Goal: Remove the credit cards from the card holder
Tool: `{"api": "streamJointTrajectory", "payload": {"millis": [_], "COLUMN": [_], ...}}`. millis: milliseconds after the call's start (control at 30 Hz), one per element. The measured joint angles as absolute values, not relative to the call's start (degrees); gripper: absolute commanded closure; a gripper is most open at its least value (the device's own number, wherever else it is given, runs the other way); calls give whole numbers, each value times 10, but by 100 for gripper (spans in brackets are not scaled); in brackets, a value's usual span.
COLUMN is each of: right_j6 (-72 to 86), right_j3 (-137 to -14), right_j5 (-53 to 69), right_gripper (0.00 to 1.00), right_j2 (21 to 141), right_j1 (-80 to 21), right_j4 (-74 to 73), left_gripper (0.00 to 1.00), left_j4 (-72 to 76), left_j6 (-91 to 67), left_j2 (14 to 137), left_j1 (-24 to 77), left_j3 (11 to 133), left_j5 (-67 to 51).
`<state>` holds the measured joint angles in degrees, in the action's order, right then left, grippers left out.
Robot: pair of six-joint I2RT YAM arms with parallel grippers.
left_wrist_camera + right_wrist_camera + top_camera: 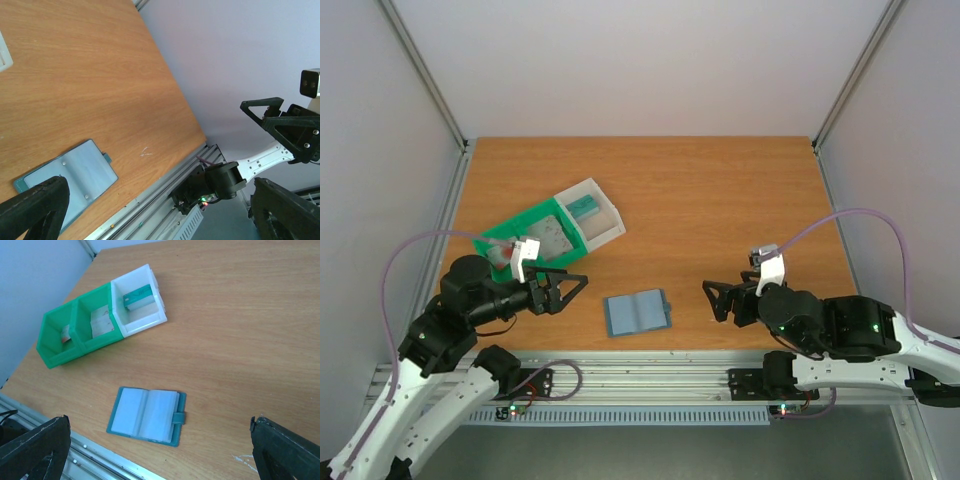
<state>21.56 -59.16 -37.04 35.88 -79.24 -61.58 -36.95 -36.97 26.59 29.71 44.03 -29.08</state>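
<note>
The left gripper [570,293] and right gripper [712,302] hung wide open and held nothing as I watched. The flat slate-blue card holder [637,313] lay spread open on the wood-grain table [720,190] between them. In the three-compartment plastic tray [55,357], two whitish credit cards [102,320] sat one per green bin, and a single teal card [137,296] filled the white one.

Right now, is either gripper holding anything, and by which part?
Nothing held: left gripper and right gripper are open and empty; the flat slate-blue bifold card holder lies open on the wooden table between them, untouched.
</note>
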Motion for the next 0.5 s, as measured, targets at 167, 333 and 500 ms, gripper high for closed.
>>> {"api": "streamJointTrajectory", "payload": {"millis": [167,333,500], "right_j6": [215,216,216], "right_j3": [-599,-599,-599], "right_j5": [-370,-370,-367], "right_gripper": [2,2,2], "right_j2": [359,359,359], "right_j1": [-792,-792,-792], "right_j4": [-622,-622,-622], "left_gripper": [1,1,1], "left_j4": [-371,-371,-371], "left_j6": [-368,-367,-366], "left_j2": [265,259,259], "left_j1": [297,297,297], "left_j3": [441,441,440], "left_j5": [-291,-291,-291]}}
